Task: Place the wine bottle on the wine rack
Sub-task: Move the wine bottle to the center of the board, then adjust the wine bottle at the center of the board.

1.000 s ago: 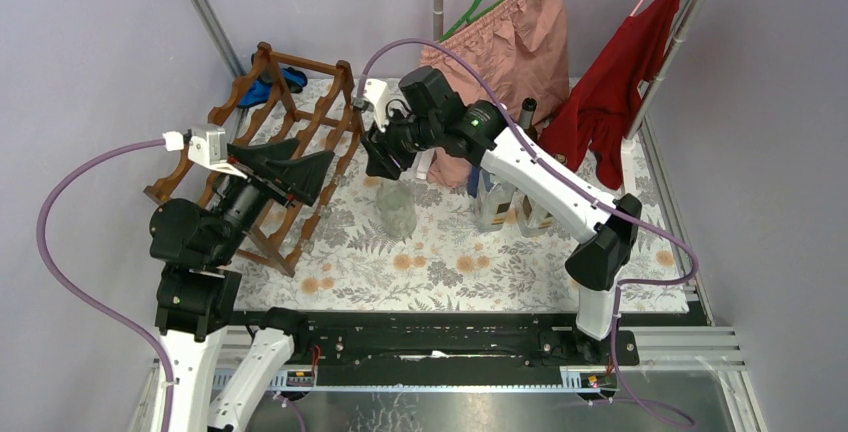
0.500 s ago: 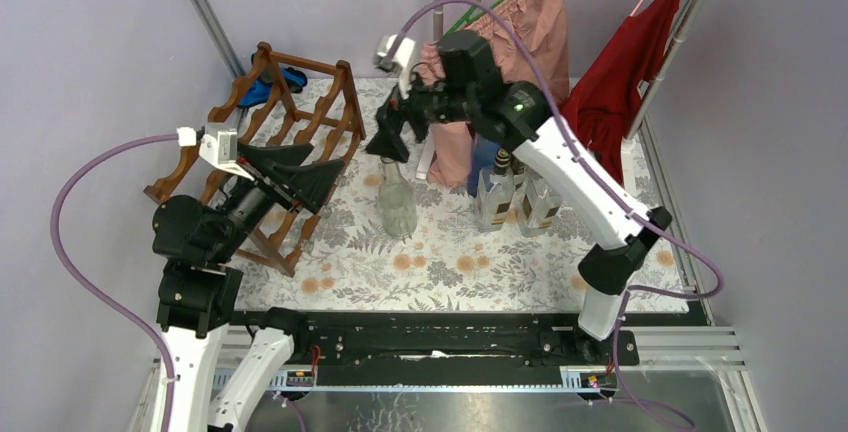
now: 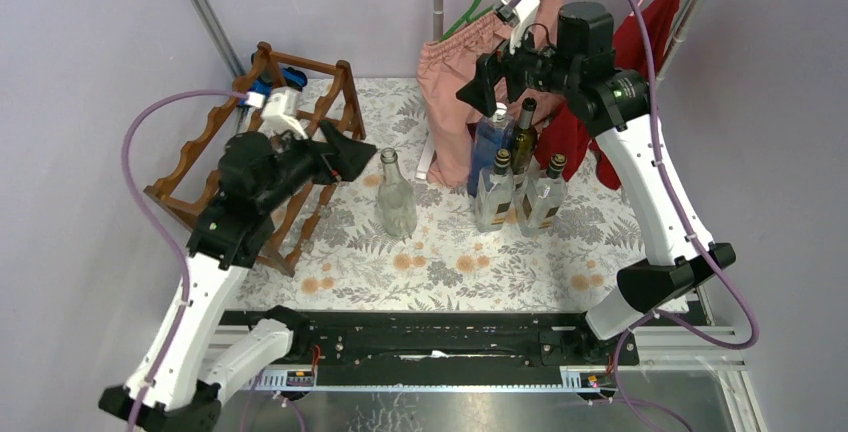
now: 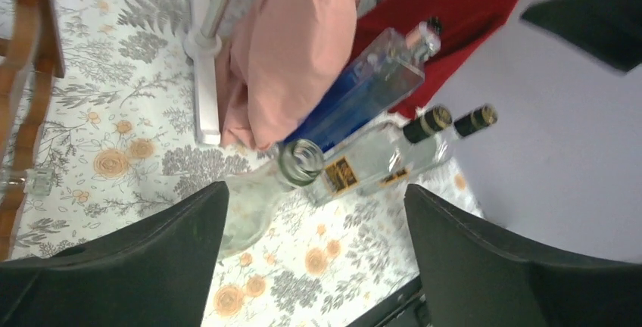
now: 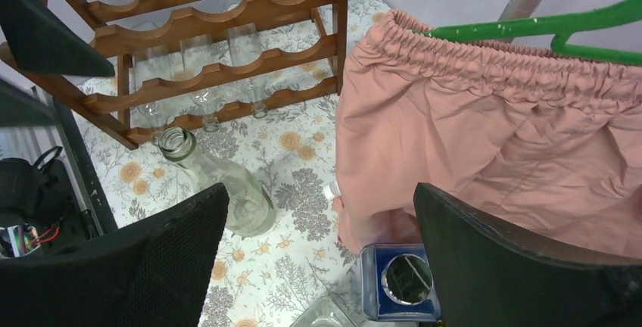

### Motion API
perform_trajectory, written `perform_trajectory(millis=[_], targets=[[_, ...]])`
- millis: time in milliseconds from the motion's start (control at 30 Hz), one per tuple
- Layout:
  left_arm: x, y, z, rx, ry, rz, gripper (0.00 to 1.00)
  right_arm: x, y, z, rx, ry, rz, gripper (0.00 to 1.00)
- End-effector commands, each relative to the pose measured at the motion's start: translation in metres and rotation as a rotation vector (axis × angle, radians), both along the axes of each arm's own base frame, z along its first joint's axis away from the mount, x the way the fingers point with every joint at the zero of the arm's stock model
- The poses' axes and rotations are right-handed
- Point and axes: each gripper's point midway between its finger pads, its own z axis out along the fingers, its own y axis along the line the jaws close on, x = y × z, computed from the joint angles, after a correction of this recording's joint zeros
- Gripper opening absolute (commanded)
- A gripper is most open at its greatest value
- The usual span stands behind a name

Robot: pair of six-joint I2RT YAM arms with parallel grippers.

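Note:
A clear glass wine bottle [image 3: 396,200] stands upright on the floral cloth, held by nothing. The left wrist view has its open mouth [image 4: 299,159] just ahead of the fingers. My left gripper [image 3: 350,155] is open beside the bottle's neck, on its left, and does not touch it. The reddish-brown wine rack [image 3: 262,142] stands at the left, behind that arm; its wavy rails [image 5: 219,43] fill the top of the right wrist view. My right gripper [image 3: 482,82] hangs open and empty, high over the bottle cluster. The wine bottle [image 5: 223,187] lies below it to the left.
A blue square bottle [image 3: 493,142], a dark green bottle [image 3: 522,137] and two clear black-capped bottles [image 3: 520,200] cluster right of centre. Pink shorts [image 5: 492,138] on a green hanger [image 5: 545,28] and a red garment [image 3: 625,62] hang behind. Clear bottles [image 5: 246,51] lie in the rack.
My right gripper opened off the clear bottle, rose and swung back right toward the hanging clothes. My left arm swung forward and right, bringing its open gripper beside the bottle's neck.

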Motion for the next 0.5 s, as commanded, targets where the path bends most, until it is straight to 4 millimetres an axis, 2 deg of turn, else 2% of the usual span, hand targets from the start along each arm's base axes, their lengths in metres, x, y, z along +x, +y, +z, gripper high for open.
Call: perform_trajectory(millis=[0,100,267,467], targets=[[0.003,-0.017,-0.005,0.109,0.046,0.074,0.98,-0.009,-0.006,0.018,0.057,-0.019,0.007,1.00],[0.010,-0.029,-0.019,0.241,0.085,0.135,0.99,-0.009,-0.006,0.016,0.067,-0.005,0.012,1.00],[0.025,-0.032,-0.040,0.434,0.144,0.206,0.99,-0.009,-0.008,0.013,0.071,0.008,0.009,1.00],[0.037,-0.043,-0.066,0.574,0.184,0.167,0.95,-0.010,-0.008,0.009,0.077,0.027,0.013,1.00]])
